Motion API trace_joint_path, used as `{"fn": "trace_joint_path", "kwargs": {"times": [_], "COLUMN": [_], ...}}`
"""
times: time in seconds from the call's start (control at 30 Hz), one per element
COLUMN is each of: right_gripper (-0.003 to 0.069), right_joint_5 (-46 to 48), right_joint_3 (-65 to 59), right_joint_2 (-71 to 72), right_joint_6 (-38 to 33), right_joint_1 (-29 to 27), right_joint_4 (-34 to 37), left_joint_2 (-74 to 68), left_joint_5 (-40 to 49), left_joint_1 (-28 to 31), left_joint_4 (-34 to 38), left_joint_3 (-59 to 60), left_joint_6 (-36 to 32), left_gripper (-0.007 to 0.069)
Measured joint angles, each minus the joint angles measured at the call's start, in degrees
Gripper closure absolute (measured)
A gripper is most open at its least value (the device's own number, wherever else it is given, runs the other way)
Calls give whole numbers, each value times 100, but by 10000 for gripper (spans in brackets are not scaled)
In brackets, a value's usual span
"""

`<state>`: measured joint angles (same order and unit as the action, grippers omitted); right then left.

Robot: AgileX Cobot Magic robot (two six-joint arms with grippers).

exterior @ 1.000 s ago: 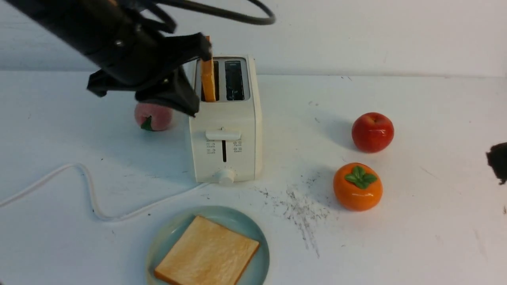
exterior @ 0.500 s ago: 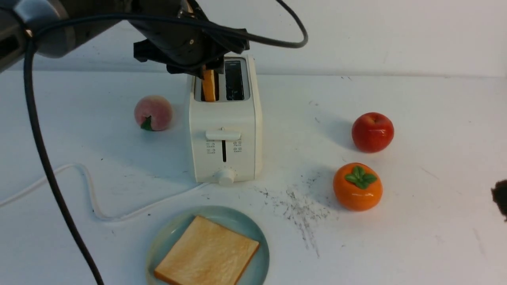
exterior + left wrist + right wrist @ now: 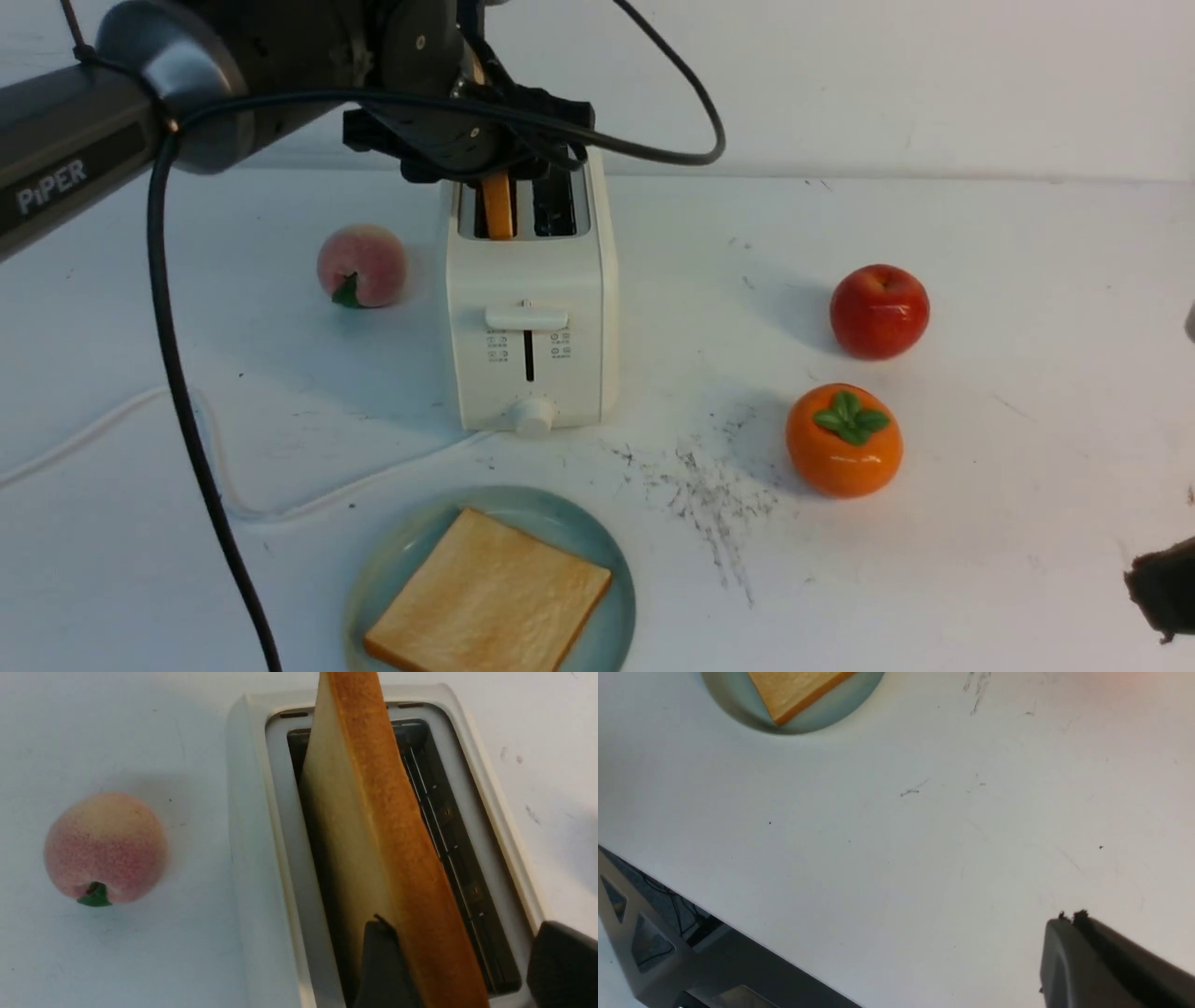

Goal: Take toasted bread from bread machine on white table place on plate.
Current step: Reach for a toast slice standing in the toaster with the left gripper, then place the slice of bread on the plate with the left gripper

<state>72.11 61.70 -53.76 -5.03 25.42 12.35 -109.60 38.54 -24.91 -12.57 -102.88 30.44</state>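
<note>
The cream-white bread machine [image 3: 532, 308] stands mid-table on the white table [image 3: 980, 233]. One slice of toasted bread [image 3: 497, 207] stands upright in its left slot, crust edge up [image 3: 383, 826]. My left gripper [image 3: 495, 154] hovers over the slots, open. One finger [image 3: 373, 966] is against the slice's pale face and the other finger [image 3: 560, 961] stands well clear past the toaster's rim. A second slice [image 3: 490, 597] lies flat on the blue-green plate [image 3: 392, 551] in front of the bread machine. My right gripper [image 3: 1162, 593] is shut and empty, low at the near right [image 3: 1069, 917].
A peach [image 3: 361, 266] sits left of the toaster. A red apple [image 3: 878, 311] and an orange persimmon [image 3: 843, 440] sit to its right. The white cord [image 3: 205, 448] loops across the near left. The table's near edge [image 3: 714, 914] shows in the right wrist view.
My left arm swung right, over the toaster's top, and its jaws opened around the upright slice. The right gripper dropped back toward the near right corner.
</note>
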Motion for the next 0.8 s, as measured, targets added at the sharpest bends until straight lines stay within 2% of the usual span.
{"fn": "trace_joint_path", "kwargs": {"times": [0.1, 0.23, 0.27, 0.33, 0.37, 0.4, 0.53, 0.8], "right_gripper": [659, 657, 657, 655, 655, 655, 652, 647], "right_joint_5": [-16, -108, -134, -197, -199, -218, -218, -295], "right_joint_3": [0, 0, 0, 0, 0, 0, 0, -6], "right_joint_2": [0, 0, 0, 0, 0, 0, 0, 0], "right_joint_6": [0, 0, 0, 0, 0, 0, 0, 0], "right_joint_1": [0, 0, 0, 0, 0, 0, 0, 0], "right_joint_4": [14, 72, 86, 97, 97, 138, 220, 224], "left_joint_2": [-113, -315, -329, -345, -345, -311, -35, 1925], "left_joint_5": [-52, -100, -106, -176, -183, -194, 30, 779], "left_joint_1": [0, 0, 0, 0, 0, 0, 0, 0], "left_joint_4": [-136, -279, -294, -386, -393, -449, -388, -25], "left_joint_3": [0, 0, 0, 0, 0, 0, 0, -111], "left_joint_6": [10, 140, 236, 409, 422, 489, 555, 298], "left_gripper": [218, 283, 315, 451, 463, 531, 522, 522]}}
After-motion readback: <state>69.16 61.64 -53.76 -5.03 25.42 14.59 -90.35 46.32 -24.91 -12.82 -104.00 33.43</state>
